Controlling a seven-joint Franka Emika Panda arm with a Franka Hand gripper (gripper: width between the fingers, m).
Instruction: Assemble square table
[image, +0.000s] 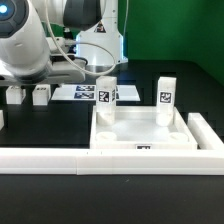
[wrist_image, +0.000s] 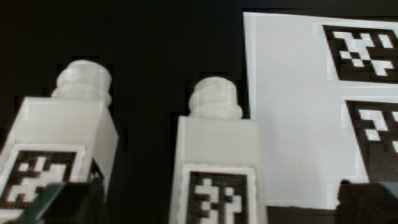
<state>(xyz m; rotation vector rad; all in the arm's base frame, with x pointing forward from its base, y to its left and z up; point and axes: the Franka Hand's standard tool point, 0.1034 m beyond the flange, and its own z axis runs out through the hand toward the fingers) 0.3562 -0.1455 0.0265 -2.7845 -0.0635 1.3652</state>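
My spread tool (wrist_image: 214, 198) hangs over the leg (wrist_image: 222, 150) beside the marker board (wrist_image: 294, 100), its length square to my closing line.

Arm (image: 35, 40): glossy white rounded shells, dark seams at the joints, thin grey cable (image: 72, 62) looping off its 3 o'clock side, blunt dark fingertips (wrist_image: 368, 200), the other one with a greenish edge.

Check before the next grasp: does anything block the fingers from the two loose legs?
Nothing visible does: the wrist view shows both loose legs uncovered ahead of the fingers, the marker board beside them.
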